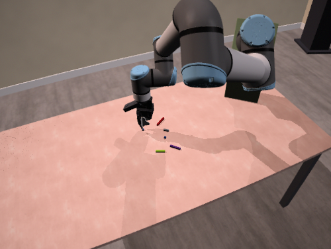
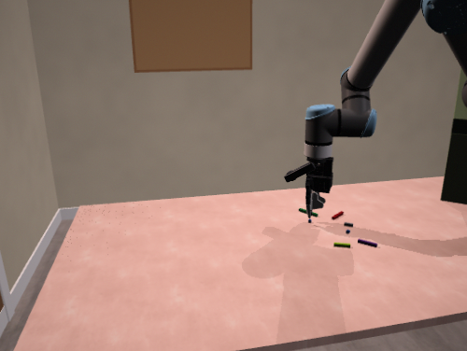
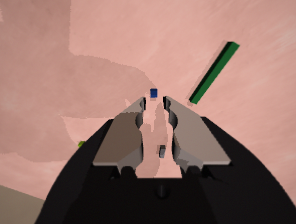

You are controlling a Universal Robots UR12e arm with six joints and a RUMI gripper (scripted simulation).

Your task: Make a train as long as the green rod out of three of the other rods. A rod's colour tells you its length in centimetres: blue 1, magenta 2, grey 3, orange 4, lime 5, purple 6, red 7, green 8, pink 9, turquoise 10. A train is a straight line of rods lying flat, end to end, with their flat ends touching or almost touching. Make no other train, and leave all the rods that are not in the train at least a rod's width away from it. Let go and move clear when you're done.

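My gripper (image 1: 142, 128) (image 2: 308, 216) (image 3: 154, 97) points straight down, just above the table, with its fingers a narrow gap apart and nothing between them. A small blue rod (image 3: 153, 92) (image 2: 309, 220) lies on the table right under the fingertips. The green rod (image 3: 214, 73) (image 2: 312, 214) lies just beside it, mostly hidden behind the gripper in the top view. To the right lie a red rod (image 1: 160, 121) (image 2: 337, 215), a grey rod (image 1: 166, 130) (image 2: 348, 224), a second blue rod (image 1: 165, 137) (image 2: 347, 231), a purple rod (image 1: 175, 147) (image 2: 367, 243) and a lime rod (image 1: 160, 151) (image 2: 342, 245), all apart.
The rods lie on a pink table (image 1: 66, 172) (image 2: 163, 261). The arm's base stands at the table's far right corner. A dark stand is on the floor at the far right.
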